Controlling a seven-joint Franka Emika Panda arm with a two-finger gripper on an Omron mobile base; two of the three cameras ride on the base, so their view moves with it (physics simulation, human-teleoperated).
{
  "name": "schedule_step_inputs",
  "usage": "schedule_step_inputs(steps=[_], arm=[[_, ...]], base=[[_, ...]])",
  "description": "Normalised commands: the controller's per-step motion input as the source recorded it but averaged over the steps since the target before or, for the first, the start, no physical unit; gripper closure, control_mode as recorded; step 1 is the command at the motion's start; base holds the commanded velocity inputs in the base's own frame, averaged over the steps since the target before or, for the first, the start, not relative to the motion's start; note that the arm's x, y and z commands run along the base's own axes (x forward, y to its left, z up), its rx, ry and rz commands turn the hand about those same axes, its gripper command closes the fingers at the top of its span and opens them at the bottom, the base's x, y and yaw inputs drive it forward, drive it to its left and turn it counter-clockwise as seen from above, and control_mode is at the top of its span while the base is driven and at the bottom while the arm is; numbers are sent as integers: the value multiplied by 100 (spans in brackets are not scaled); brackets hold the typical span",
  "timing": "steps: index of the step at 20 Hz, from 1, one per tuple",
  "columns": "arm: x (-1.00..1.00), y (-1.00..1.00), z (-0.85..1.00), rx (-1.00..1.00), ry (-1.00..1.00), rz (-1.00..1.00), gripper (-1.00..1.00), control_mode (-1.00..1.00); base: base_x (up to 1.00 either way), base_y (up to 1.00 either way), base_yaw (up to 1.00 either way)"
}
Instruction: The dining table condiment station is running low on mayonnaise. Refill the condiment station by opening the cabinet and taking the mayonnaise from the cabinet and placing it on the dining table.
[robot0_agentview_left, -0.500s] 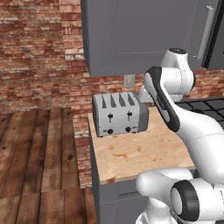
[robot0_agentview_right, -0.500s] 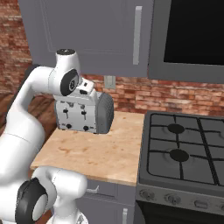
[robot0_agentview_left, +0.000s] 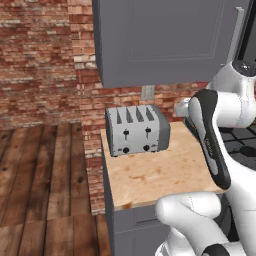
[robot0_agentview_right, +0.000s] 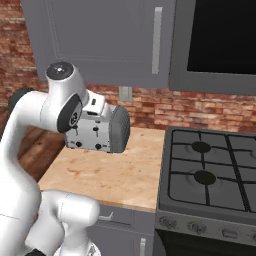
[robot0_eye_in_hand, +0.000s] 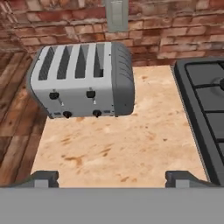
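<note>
The cabinet hangs on the brick wall above the counter, its door shut. Its long silver bar handle stands upright at the door's right edge. My gripper is open with nothing between its fingertips. It hovers over the front of the wooden counter, below the cabinet, and looks down at the toaster. The mayonnaise is hidden and the dining table is out of view.
A silver four-slot toaster stands at the back of the small wooden counter. A gas stove adjoins the counter on the right, under a dark appliance front. Wood floor lies to the left.
The arm's upper joints have drawn back a little toward the base. Toaster, cabinet door and gripper opening look the same.
</note>
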Motion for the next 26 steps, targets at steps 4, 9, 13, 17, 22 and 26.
schedule_step_inputs(steps=[4,9,13,17,22,26], arm=[[-51,-61,54,0,-89,0,-100,-100],[-1,-51,80,2,-71,0,-100,-100],[8,-53,84,3,-54,0,-100,-100],[22,-39,59,3,-43,0,-100,-100],[54,-1,1,0,-32,-1,-100,-100],[68,-2,0,2,-22,0,-100,-100]], base=[[0,0,0],[0,0,0],[0,0,0],[0,0,0],[0,0,0],[0,0,0]])
